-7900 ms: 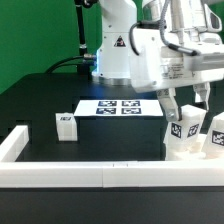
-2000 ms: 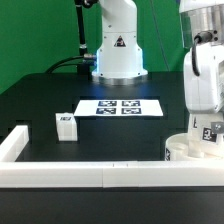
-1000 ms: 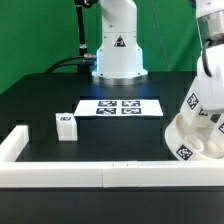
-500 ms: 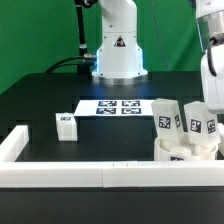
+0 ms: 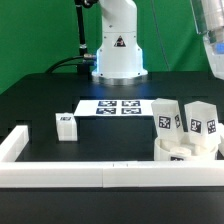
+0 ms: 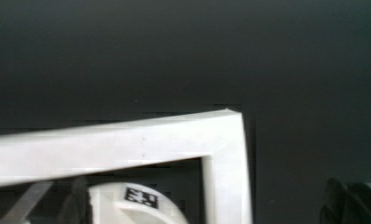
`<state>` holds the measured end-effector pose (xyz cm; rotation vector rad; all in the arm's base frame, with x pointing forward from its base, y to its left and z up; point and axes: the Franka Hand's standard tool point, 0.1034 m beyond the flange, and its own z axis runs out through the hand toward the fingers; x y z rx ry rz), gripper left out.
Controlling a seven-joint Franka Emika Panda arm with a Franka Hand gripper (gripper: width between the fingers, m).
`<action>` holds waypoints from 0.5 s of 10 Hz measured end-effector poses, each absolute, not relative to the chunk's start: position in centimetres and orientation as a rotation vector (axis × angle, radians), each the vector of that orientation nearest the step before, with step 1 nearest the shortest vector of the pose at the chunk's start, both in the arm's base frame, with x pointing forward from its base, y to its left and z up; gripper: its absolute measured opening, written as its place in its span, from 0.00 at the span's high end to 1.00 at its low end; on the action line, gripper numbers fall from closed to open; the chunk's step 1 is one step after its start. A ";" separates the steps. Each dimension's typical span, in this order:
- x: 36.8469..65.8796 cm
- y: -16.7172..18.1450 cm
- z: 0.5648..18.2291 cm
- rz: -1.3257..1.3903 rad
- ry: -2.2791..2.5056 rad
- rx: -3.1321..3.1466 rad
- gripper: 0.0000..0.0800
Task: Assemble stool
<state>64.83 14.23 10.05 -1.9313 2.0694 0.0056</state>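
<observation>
Two legs (image 5: 167, 120) stand upright on the seat (image 5: 185, 153) at the exterior view's lower right; a third leg (image 5: 66, 124) sits well apart.
I see the seat just behind the front rail (image 5: 80, 176), and the third leg resting on the dark table (image 5: 40, 100) toward the exterior view's left, near the marker board (image 5: 120, 106). The arm (image 5: 213, 40) hangs at the upper right edge, clear of the stool parts. The gripper's fingers are apart. My wrist view shows a rail corner (image 6: 200, 135) beside a tagged white piece (image 6: 137, 197).
</observation>
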 end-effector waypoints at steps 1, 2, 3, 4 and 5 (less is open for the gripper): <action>64.8 14.3 10.0 -0.032 2.047 -1.948 0.19; 64.8 14.1 9.9 -0.044 1.995 -2.007 0.19; 64.9 13.8 9.9 -0.069 1.910 -2.097 0.19; 64.8 13.9 10.1 -0.076 1.774 -2.241 0.19; 64.7 14.2 11.0 -0.063 1.610 -2.392 0.19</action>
